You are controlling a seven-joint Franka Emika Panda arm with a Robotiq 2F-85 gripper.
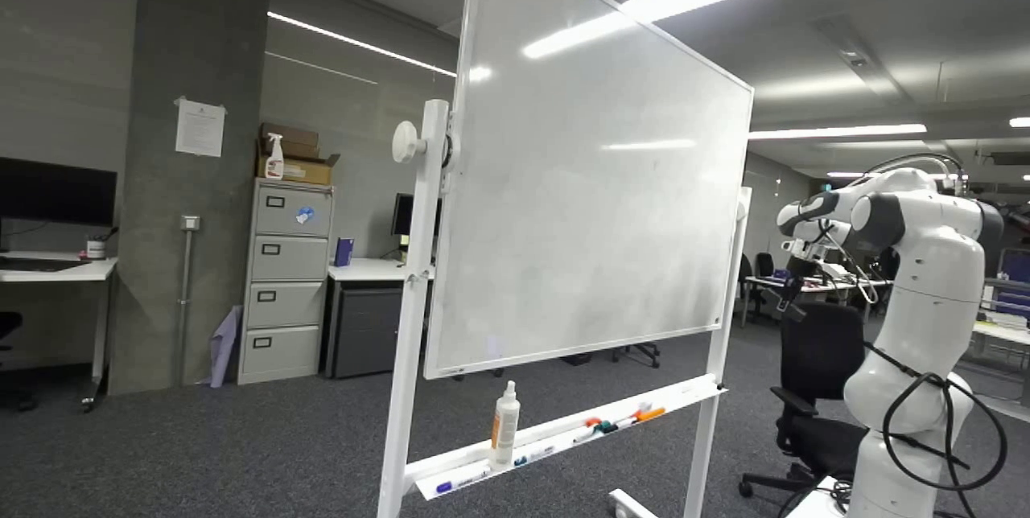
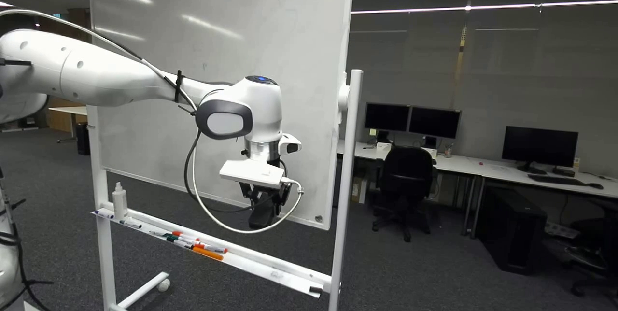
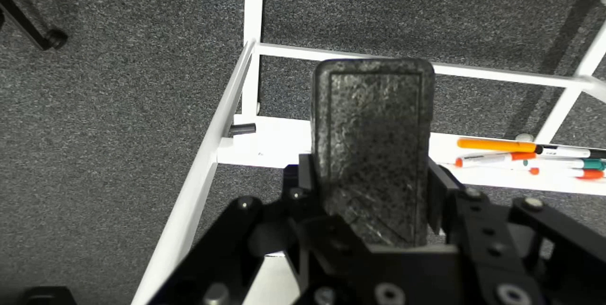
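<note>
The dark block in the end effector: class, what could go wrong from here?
The dark block is pinched by its sides in the end effector, so it might slip and fall. The white cable hangs in a loose loop near it and could snag on the tray. Markers lie loose on that tray, so a low pass might knock some off.

Gripper (image 3: 372,184) clamped on dk rect. block (image 3: 374,130), markers (image 3: 523,156) on wht tray (image 3: 281,139), gry carpet (image 3: 118,144)
</note>
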